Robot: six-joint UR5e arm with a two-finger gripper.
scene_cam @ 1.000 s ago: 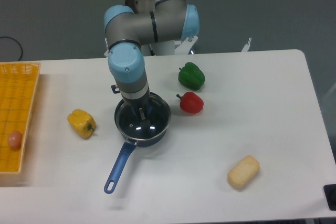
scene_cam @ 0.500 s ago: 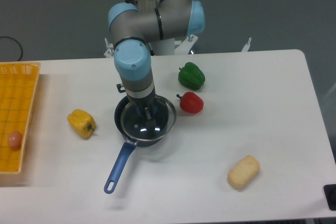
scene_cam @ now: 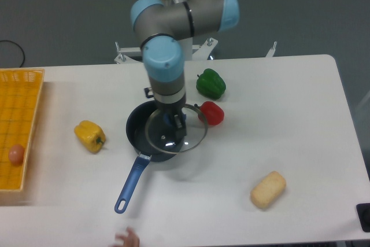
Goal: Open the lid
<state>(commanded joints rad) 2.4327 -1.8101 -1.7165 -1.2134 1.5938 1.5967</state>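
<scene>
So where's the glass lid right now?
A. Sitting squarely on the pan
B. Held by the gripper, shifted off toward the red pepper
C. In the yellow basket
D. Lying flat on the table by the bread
B. The gripper holds the lid by its knob, and the lid overlaps only the right part of the pan, leaving the pan's left side uncovered, with its far edge near the red pepper.

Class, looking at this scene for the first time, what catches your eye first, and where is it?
At centre, the gripper holds the glass lid by its knob, shifted right, partly off the dark blue saucepan. The red pepper and green pepper sit right of it, the yellow pepper to its left, and a yellow basket at the left edge.
</scene>
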